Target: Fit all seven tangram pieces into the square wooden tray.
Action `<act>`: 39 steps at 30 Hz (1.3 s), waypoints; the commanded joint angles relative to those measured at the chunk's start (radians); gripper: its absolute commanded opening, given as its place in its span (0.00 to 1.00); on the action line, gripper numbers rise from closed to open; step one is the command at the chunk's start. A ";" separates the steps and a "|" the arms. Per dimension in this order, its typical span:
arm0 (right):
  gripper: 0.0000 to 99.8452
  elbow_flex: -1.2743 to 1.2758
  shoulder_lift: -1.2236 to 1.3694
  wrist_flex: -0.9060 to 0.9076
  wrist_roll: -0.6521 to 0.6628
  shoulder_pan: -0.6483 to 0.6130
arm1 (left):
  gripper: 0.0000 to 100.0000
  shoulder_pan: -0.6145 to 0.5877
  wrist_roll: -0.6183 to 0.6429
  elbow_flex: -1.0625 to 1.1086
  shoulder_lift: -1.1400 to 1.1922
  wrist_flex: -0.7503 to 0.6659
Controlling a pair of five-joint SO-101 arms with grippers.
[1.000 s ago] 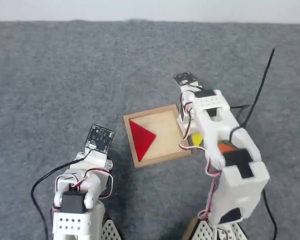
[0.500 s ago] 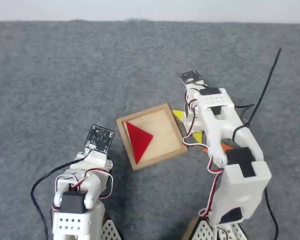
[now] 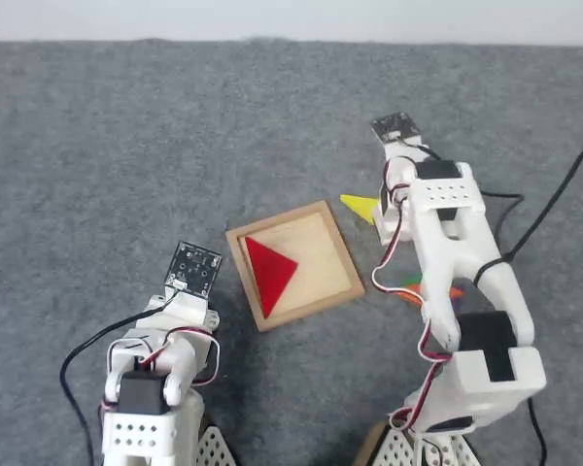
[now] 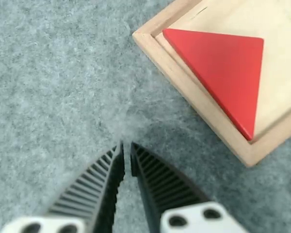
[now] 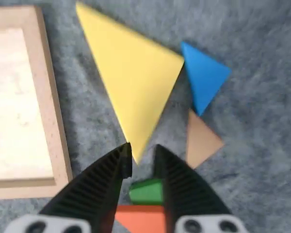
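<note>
Right gripper [image 5: 141, 155] slightly parted, gripping nothing, with the tip of yellow triangle [image 5: 136, 82] between its fingertips, beside tray [image 5: 44, 97]. Nearby on carpet [image 5: 262, 145]: blue triangle [image 5: 203, 75], tan piece [image 5: 200, 141], green piece [image 5: 146, 191], orange piece [image 5: 140, 218]. Left gripper [image 4: 127, 148] closed, empty, near the tray corner holding red triangle [image 4: 223, 73].

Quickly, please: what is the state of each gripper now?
Left gripper: closed, holding nothing.
Right gripper: slightly open, a corner of the yellow triangle between its fingertips.
</note>
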 commanded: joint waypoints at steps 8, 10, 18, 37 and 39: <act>0.24 -0.232 0.096 0.030 0.074 -0.044 | 0.02 -0.006 -0.008 -0.010 -0.017 0.003; 0.24 -0.265 0.154 0.028 0.146 -0.081 | 0.02 -0.006 -0.008 -0.010 -0.017 0.003; 0.24 -0.374 0.337 0.041 0.198 -0.081 | 0.02 -0.006 -0.008 -0.010 -0.017 0.003; 0.24 -0.402 0.440 0.005 0.316 -0.076 | 0.02 -0.006 -0.008 -0.010 -0.017 0.003; 0.24 -0.400 0.430 0.005 0.336 -0.074 | 0.02 -0.006 -0.008 -0.010 -0.017 0.003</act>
